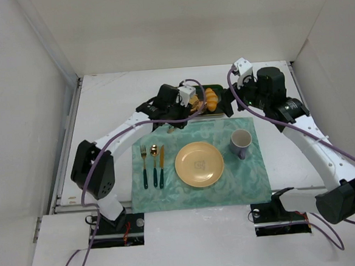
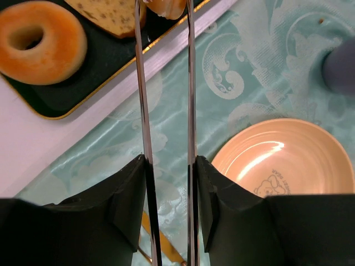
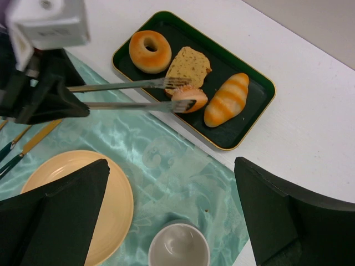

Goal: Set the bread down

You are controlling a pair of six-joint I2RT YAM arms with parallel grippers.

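Clenching tongs (image 3: 127,85) that pinch the bread (image 3: 189,98) over the far tray (image 3: 249,119) is the left pincer (image 2: 169,166); right pincer (image 3: 172,166) released

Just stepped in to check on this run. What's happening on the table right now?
The left gripper is shut on a pair of tongs and holds them out over the tray, with the tips on either side of the bun. The bun sits between the slice and the striped roll. I cannot tell whether it rests on the tray or is off it. The plate on the mat is bare. The right gripper hangs open, holding nothing.
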